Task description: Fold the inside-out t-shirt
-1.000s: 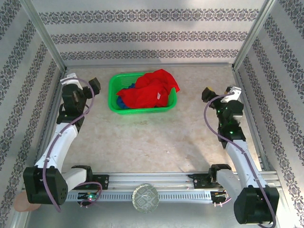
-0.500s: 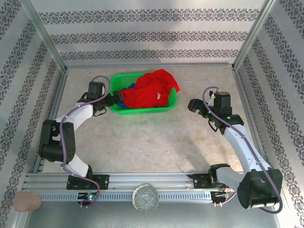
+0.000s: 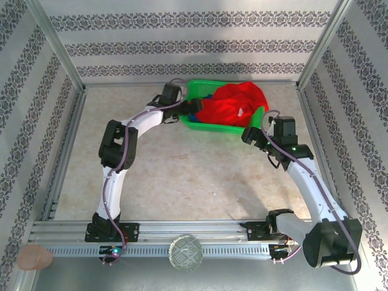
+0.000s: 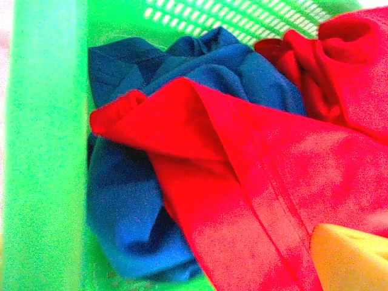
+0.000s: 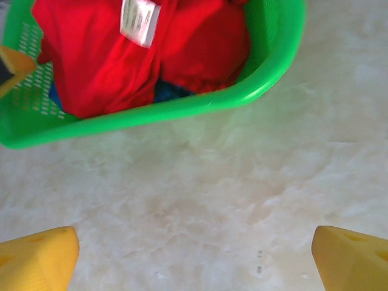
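The inside-out t-shirt (image 3: 233, 102) is a bright red heap in a green basket (image 3: 221, 127) at the back right of the table. Its white tag (image 5: 138, 18) faces up. A dark blue garment (image 4: 127, 200) lies under it at the basket's left end. My left gripper (image 3: 186, 111) reaches into that end over both garments, open, and one yellow fingertip (image 4: 348, 257) shows above the red cloth (image 4: 254, 182). My right gripper (image 5: 194, 260) hovers open over bare table just in front of the basket's near wall (image 5: 182, 106), holding nothing.
Patterned walls and metal frame posts (image 3: 315, 54) close in the table on three sides. An aluminium rail (image 3: 194, 233) runs along the near edge, with a round glass object (image 3: 185, 253) in front of it. Bare marbled table (image 3: 182, 176) lies between the arms.
The basket with the clothes has slid toward the back right. My left arm has stretched out after it and now reaches into its left end. The right arm has lowered and turned its gripper.
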{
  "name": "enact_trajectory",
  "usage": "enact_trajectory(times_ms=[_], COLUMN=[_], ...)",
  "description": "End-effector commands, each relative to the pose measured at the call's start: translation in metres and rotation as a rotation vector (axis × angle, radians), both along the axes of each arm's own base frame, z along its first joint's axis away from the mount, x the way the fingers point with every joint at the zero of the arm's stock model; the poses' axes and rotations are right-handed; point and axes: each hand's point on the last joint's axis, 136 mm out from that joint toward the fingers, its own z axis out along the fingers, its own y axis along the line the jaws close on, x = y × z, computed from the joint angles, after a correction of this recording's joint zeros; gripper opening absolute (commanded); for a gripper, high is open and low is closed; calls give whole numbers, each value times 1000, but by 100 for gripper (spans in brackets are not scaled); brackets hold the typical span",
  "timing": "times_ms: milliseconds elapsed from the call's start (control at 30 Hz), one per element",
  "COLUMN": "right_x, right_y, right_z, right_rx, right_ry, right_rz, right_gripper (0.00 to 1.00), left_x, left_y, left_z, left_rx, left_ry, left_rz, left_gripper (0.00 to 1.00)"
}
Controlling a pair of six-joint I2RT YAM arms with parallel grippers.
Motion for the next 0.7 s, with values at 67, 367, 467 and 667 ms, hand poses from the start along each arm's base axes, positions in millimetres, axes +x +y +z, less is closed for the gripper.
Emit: enact_trajectory(times_ms=[67, 367, 467, 667], right_x=[37, 92, 101, 116], right_y=[-63, -123, -135, -136], right_z=[-3, -15, -32, -76], right_rx=[-138, -226, -223, -173], right_ry=[60, 172, 234, 382], right_rz=[-256, -417, -429, -381], right_gripper=[98, 98, 99, 98], left_x=[-15, -74, -82, -76], left_y=[21, -5, -39, -96], left_z=[39, 54, 49, 35], left_rx=[85, -63, -91, -130], left_ry=[13, 78, 94, 119], left_rz=[82, 67, 8, -53], left_gripper=[99, 99, 99, 99])
